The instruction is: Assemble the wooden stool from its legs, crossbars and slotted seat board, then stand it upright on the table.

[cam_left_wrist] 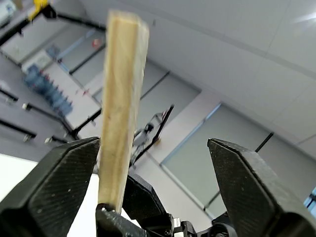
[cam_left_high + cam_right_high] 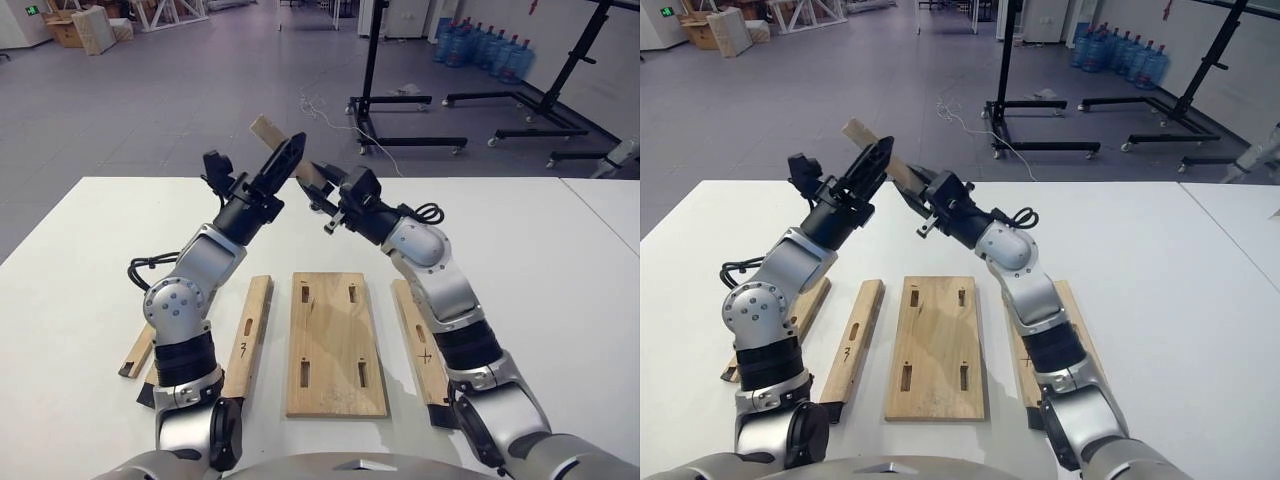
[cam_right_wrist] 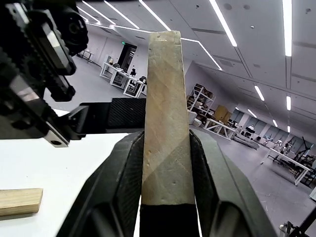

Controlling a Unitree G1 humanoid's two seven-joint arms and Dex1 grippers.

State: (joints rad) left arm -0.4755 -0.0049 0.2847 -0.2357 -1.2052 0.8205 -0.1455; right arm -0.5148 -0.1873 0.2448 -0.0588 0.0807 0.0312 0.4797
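One crossbar [image 2: 266,131] is held above the table [image 2: 560,290] in the upper centre of the left eye view, tilted so that its free end points toward the upper left of the frame. The right gripper [image 3: 167,148] is clenched on the bar's lower end, both fingers pressed flat against opposite faces in the right wrist view. This grip fixes the piece in the air where the other arm can meet it. The left gripper [image 1: 153,158] is released: its jaws stand wide apart, with the bar against or just beside one finger [image 1: 64,173] and a broad gap to the other. That posture reads as a hand-over or mid-air re-grip rather than a shared hold. In the lower centre of the frame the slotted seat board [image 2: 337,345] lies flat with its four slots facing up, presumably so that the legs can be entered from above. Two legs flank it, lengthwise and parallel. The left leg [image 2: 248,335] lies just beside the board's left edge with its slot uppermost, and the right leg [image 2: 415,335] lies just beside the right edge, partly covered by the right arm. Another wooden piece [image 2: 137,352] shows at the lower left, half hidden under the left arm; whether it is a leg or a crossbar cannot be told. No joint is made yet, so assembly appears to be at its start.
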